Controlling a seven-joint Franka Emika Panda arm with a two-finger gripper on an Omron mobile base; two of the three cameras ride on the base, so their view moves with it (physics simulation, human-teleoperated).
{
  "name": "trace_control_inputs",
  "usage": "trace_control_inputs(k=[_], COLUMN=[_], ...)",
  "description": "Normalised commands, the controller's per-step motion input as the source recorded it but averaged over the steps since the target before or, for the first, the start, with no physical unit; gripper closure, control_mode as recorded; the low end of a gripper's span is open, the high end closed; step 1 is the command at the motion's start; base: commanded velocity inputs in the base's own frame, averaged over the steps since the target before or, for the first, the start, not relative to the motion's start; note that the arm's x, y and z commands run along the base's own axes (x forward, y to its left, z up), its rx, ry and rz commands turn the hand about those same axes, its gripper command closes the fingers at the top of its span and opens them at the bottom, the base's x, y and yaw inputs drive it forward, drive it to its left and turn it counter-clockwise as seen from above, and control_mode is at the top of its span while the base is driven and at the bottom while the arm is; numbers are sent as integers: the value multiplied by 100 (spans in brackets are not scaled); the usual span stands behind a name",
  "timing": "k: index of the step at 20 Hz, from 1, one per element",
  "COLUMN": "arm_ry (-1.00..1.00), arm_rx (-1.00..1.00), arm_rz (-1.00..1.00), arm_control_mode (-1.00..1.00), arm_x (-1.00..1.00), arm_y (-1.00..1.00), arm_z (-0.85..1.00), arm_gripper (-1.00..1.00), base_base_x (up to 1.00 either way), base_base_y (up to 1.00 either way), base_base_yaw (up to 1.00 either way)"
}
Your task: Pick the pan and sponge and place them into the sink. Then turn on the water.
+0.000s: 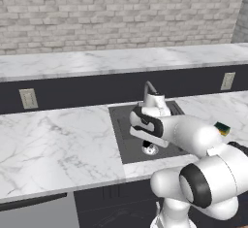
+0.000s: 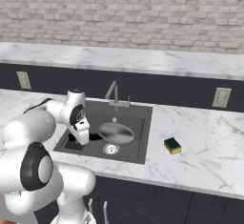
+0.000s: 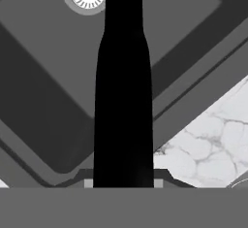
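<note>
I'm holding the pan (image 2: 116, 133) over the sink (image 2: 138, 144), tool (image 3: 123, 181) clamped narrow on its black handle (image 3: 123, 86). Sponge (image 2: 172, 145) is sitting on the bench (image 2: 200, 147) right of the sink.

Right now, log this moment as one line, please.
pan: in sink | gripper: shut on pan handle | sponge: on counter | water: off

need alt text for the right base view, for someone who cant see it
A shallow round silver-grey metal pan sits inside a dark grey square sink, its black handle held by the white robot arm's hand. A small yellow rectangular sponge lies on the white marble counter beside the sink.
</note>
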Motion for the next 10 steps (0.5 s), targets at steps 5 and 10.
trace_control_inputs(k=[5, 10], arm_ry=[1, 0], arm_rx=[4, 2], arm_rz=[0, 0], arm_control_mode=[-100, -100], arm_x=[22, 20], arm_y=[-5, -3], arm_z=[-20, -19], arm_gripper=[100, 100], base_base_x=[0, 0], base_base_y=[0, 0], base_base_yaw=[0, 0])
